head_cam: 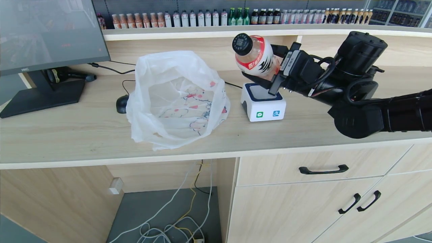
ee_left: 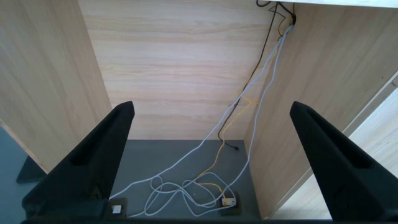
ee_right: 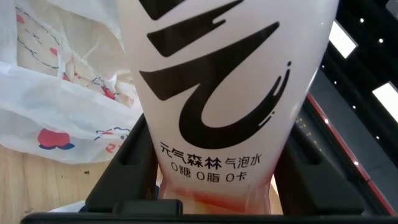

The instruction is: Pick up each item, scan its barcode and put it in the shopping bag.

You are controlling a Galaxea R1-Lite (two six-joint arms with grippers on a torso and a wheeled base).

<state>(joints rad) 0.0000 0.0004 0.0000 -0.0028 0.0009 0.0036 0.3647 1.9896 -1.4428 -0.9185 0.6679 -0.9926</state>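
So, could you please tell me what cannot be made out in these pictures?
Barcode of the bottle: not on the side facing the head view; label cut off by the right wrist view's edges.
Window of the scanner: head view, partly covered by the right end effector.
Shelf drinks: head view, too small.

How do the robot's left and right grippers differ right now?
The left gripper is open and empty; the right gripper is shut on the bottle. The left gripper is down under the counter, facing loose cables; the right gripper holds the bottle tilted above the white scanner. Both have black fingers.
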